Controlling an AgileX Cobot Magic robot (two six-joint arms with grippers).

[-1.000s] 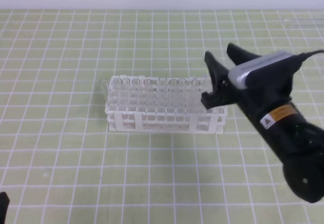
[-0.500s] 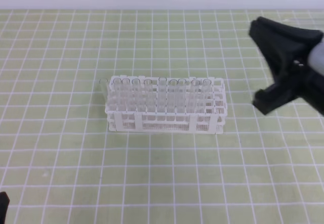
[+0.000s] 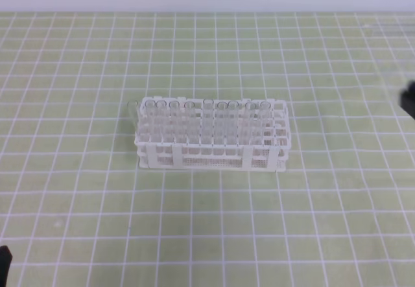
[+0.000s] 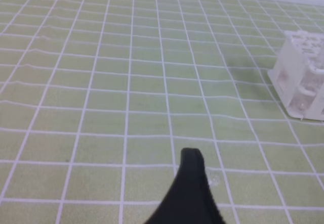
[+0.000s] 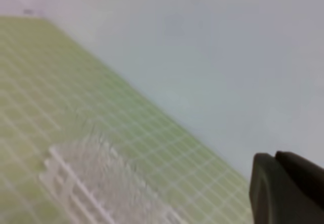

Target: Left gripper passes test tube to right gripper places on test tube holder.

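The test tube holder is standing mid-surface, tubes already sitting in it. The right pincer is open and empty; the left pincer is resting closed. Placing seems finished; no next move is needed.

White test tube holder sits upright mid-table, long side facing us, lattice top with open-frame sides. Its far row is packed with clear tubes standing upright, and the test tube stands near the right end.
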